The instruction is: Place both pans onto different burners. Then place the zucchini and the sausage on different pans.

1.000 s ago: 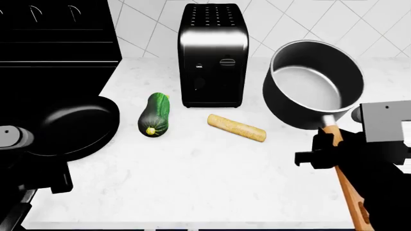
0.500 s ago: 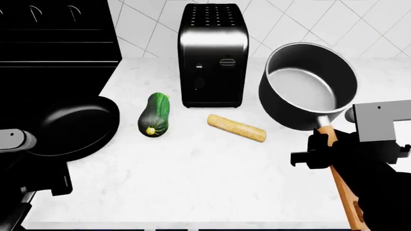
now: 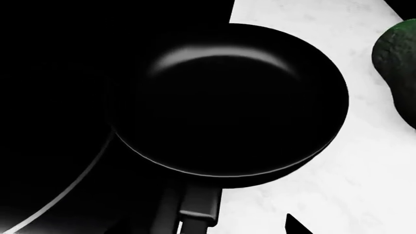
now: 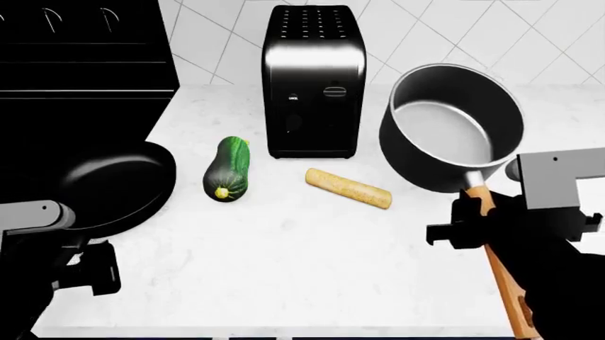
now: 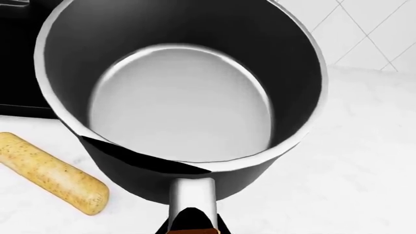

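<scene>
I see a white marbled surface [image 4: 283,255] carrying a black toaster [image 4: 314,81] at the back, with the zucchini [image 4: 229,169] and sausage [image 4: 348,188] lying apart before it.

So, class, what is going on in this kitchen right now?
The right gripper holds the grey saucepan by its wooden handle, lifted and tilted above the counter. The left gripper is at the black frying pan, which overhangs the stovetop edge. The zucchini and sausage lie on the counter before the toaster.
</scene>
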`<state>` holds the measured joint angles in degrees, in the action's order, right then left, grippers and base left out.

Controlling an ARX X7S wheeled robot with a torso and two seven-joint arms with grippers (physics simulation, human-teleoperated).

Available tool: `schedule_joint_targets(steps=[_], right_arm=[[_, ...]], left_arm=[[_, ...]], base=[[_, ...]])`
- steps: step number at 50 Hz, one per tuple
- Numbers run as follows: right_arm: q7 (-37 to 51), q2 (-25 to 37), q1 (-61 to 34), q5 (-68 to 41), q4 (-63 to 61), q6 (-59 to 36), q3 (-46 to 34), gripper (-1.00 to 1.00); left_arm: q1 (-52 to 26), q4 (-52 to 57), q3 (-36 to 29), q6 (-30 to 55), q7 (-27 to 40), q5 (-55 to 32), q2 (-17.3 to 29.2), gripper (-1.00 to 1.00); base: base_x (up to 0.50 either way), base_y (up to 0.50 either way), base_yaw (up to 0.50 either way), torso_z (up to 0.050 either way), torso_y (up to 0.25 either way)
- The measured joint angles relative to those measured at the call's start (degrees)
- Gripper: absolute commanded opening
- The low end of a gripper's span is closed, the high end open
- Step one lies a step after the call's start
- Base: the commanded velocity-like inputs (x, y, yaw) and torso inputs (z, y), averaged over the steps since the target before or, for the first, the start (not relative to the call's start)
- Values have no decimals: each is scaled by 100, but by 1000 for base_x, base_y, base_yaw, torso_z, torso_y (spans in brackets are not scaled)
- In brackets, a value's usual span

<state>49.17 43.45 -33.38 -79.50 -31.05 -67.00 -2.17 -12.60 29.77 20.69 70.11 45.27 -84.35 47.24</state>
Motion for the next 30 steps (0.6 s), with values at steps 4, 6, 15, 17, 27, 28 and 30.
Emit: schedule_joint_targets(steps=[4,6,15,17,27,28,30], right_arm=[[-27,7,32,27,5,33,0,-100],[-46,9,51,46,10,54,-1,-100],[-129,17,150,145,48,156,0,-100],[-139,20,170,161,53,173,3,-100],[-184,25,205,250,70,219,13,-100],[-187,25,205,259,71,221,12,-100],[-189,23,204,272,73,225,9,-100]], left_arm=[[-63,-79,-137,-27,-81,133,-40,100],[-94,-120,-208,-42,-124,205,-58,100],[-202,-324,-516,-122,-315,553,-120,100],[-223,-373,-571,-138,-347,619,-128,100],[-268,-591,-731,-221,-471,862,-137,100],[-274,-603,-741,-233,-486,877,-137,100],[-283,-623,-761,-258,-518,911,-137,100]], base=[[0,0,0,0,3],[0,0,0,0,0],[0,0,0,0,2],[0,0,0,0,0],[0,0,0,1,1],[0,0,0,0,0],[0,0,0,0,0]])
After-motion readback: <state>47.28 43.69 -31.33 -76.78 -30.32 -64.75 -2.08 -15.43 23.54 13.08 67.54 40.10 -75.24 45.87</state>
